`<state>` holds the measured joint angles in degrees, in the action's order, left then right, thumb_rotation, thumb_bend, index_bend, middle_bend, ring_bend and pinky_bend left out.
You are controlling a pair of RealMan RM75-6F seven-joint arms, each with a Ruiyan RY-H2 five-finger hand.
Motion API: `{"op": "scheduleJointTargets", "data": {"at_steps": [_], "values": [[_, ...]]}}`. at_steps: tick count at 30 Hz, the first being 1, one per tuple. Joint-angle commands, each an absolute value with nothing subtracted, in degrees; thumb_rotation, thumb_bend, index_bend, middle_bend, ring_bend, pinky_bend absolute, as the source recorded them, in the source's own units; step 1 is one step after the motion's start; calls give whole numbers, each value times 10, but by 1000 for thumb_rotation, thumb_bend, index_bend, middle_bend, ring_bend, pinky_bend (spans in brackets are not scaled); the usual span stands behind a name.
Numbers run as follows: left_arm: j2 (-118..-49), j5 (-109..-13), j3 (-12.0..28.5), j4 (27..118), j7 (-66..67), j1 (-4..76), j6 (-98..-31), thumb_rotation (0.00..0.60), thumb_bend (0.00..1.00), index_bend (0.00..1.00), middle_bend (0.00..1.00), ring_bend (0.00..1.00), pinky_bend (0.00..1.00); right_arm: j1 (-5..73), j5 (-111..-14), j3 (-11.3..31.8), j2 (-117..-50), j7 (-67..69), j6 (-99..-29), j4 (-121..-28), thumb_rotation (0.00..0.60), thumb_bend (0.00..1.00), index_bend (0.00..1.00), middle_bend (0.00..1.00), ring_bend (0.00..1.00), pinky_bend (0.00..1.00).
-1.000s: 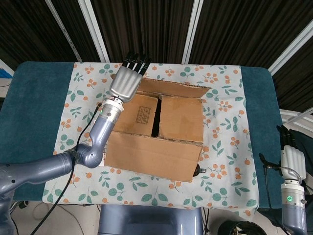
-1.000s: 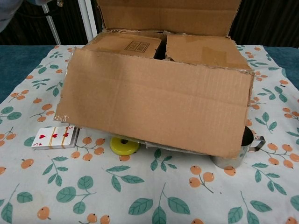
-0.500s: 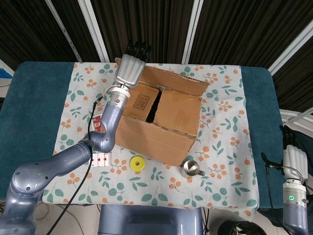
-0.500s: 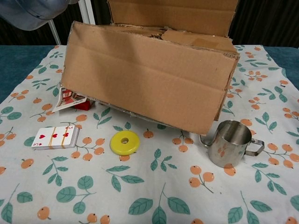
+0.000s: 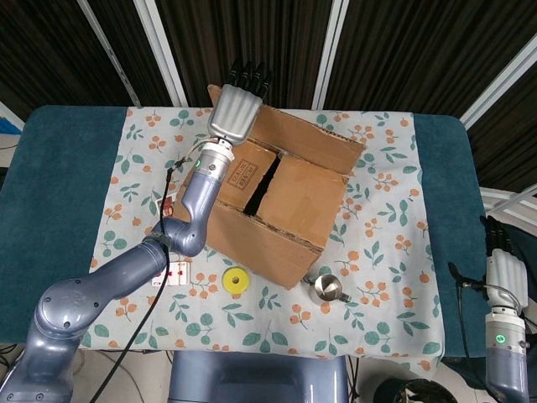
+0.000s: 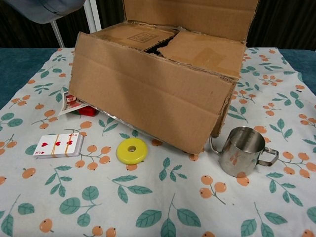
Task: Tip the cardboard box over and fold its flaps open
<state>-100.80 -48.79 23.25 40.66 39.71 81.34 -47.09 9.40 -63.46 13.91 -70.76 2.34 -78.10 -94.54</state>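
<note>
The cardboard box [image 5: 281, 201] sits in the middle of the head view on a flowered cloth [image 5: 377, 277], turned at an angle, its two top flaps [image 6: 197, 49] lying nearly closed with a dark gap between them and a far flap [image 6: 190, 15] standing up at the top of the chest view. The near flap [image 6: 148, 96] hangs down over the box's front, its lower edge raised off the cloth. The left hand [image 5: 236, 113], in the upper middle of the head view, lies flat with its fingers [image 5: 252, 77] straight and together, reaching over the box's far left corner; it grips nothing that can be seen, and whether the fingertips touch the cardboard cannot be told. The right hand [image 5: 506, 273] hangs at the lower right edge, well apart from the box, fingers straight and holding nothing. In front of the box lie a deck of cards [image 6: 58, 145] at lower left, a yellow disc [image 6: 132, 150] beside it, and a steel cup [image 6: 243, 152] just beside the box's right corner. A red packet [image 6: 76, 104] peeks out under the box's left edge.
</note>
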Motion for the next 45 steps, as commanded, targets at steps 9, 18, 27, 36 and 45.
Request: {"op": "scheduleJointTargets", "data": {"at_steps": [9,18,27,36,45], "values": [[-1044,-501,235,323,384,845,-444,600,383,0,0,0,0,93,-632,141,-708,23,-777,-949,600,324,15,2,34,245],[-1102,-515,240,201,359,886,-404,600,281,0,0,0,0,93,-630,142,-707,22,-773,-953,600,324,15,2,34,245],[-1123,-535,237,159,336,894,-389,600,248,0,0,0,0,93,-627,143,-706,22,-769,-955,600,323,15,2,33,245],[-1131,-552,240,131,319,902,-402,600,196,0,0,0,0,93,-624,143,-705,21,-765,-959,600,324,14,2,34,245],[-1144,-550,252,97,320,921,-384,600,196,0,0,0,0,93,-621,144,-704,20,-764,-960,600,324,15,2,34,245]]}}
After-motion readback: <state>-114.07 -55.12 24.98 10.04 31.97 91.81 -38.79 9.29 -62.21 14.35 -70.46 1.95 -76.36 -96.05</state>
